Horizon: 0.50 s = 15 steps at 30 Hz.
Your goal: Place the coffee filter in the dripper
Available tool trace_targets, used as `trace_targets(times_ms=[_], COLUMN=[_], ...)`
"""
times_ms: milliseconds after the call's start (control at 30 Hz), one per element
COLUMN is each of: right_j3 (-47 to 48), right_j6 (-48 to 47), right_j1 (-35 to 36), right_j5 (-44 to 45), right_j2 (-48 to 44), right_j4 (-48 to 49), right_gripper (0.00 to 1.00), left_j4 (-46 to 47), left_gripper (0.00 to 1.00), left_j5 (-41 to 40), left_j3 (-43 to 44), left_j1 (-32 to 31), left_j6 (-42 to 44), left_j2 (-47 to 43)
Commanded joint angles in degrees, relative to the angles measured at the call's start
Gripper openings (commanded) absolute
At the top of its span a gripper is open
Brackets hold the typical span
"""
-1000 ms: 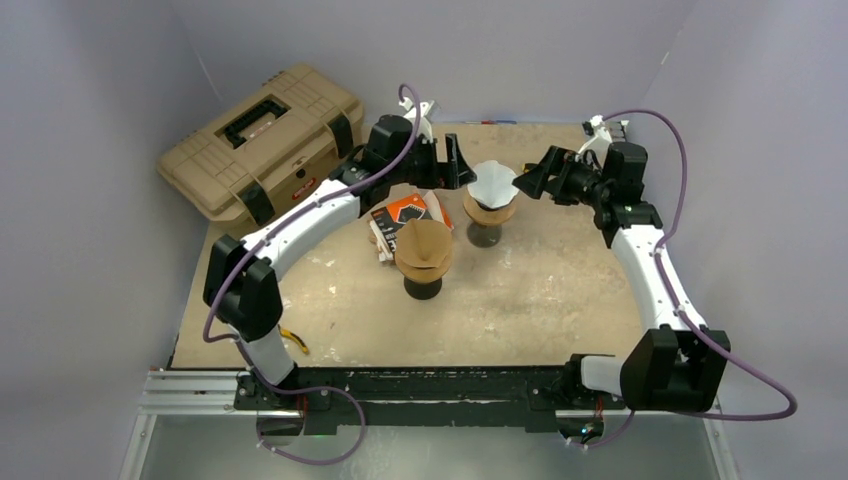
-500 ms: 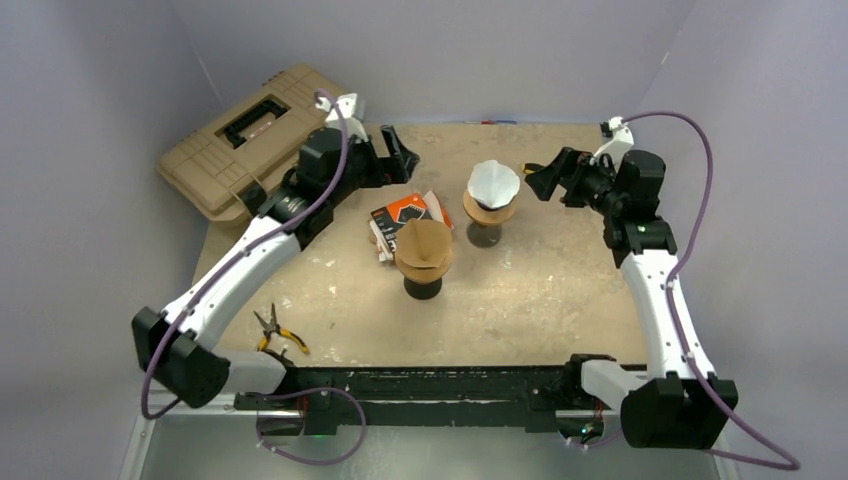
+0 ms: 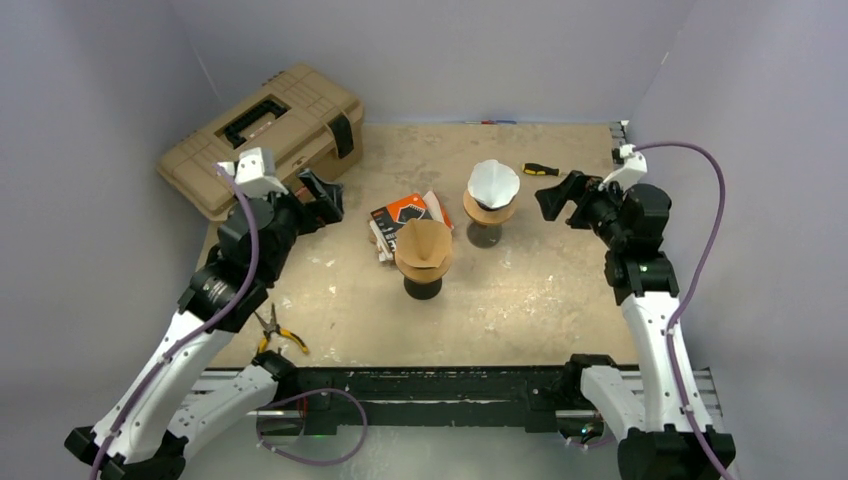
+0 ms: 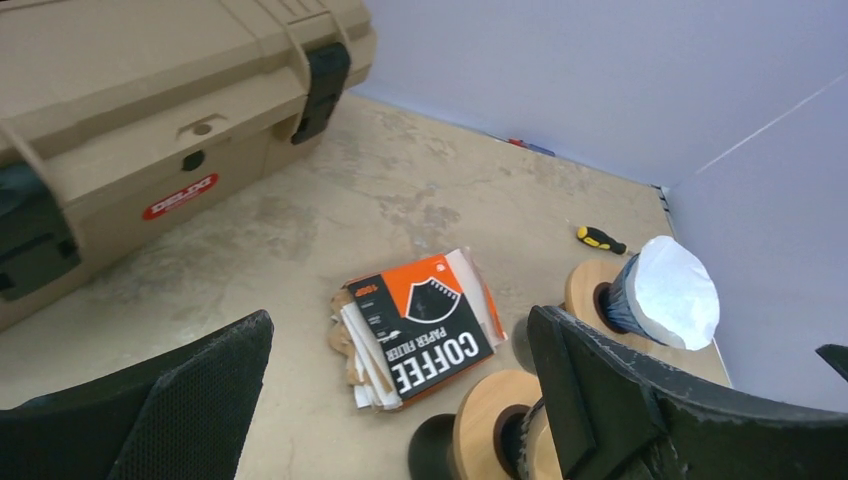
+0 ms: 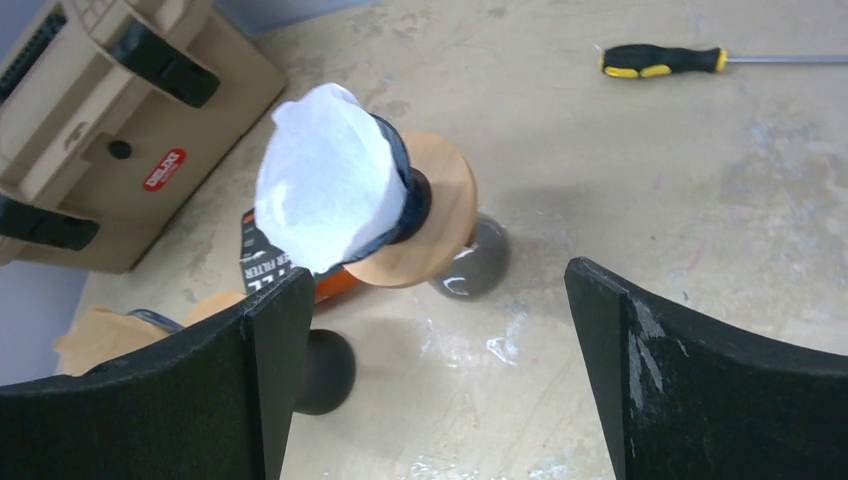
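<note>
1. The bench (image 3: 540, 300) is a tan, scuffed board with pale stains.
2. A tan toolbox (image 3: 262, 135) sits at its far left corner.
3. Near the middle lies a filter packet (image 3: 398, 215), with the near dripper (image 3: 422, 285) standing just beside it.
4. The far dripper (image 3: 490, 212) stands right of the packet.
5. A screwdriver (image 3: 541, 169) lies far right.
6. Pliers (image 3: 275, 332) lie by the near left edge.

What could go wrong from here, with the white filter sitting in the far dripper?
1. The white filter sits down in its dripper with its rim just above the edge; it may not be fully seated and could slip out.
2. The open right end effector hangs close to that tall, narrow stand; a careless sweep might topple it.
</note>
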Motion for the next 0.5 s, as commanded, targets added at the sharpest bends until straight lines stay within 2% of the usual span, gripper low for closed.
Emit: trace_targets(times_ms=[0,233,467], right_j3=[-4.5,-12.3,-19.1], right_j6=[-0.3,-0.8,1.3], right_j1=[-0.1,-0.1,-0.1], right_j5=[6.8,16.0,18.9], right_j2=[-4.7,-9.7,-11.3], right_j4=[5.7,11.9,18.0], right_gripper=[0.99,0.99,0.99], left_j4=[-3.0,-2.4,0.8], left_gripper=[1.0,0.99,0.99], left_j5=[-5.1,-5.6,-7.7], left_j3=[-2.2,-7.8,-11.7], left_j1=[0.3,0.4,0.5], left_j6=[0.4,0.5,0.9], left_j2=[-3.9,-5.2,-1.0])
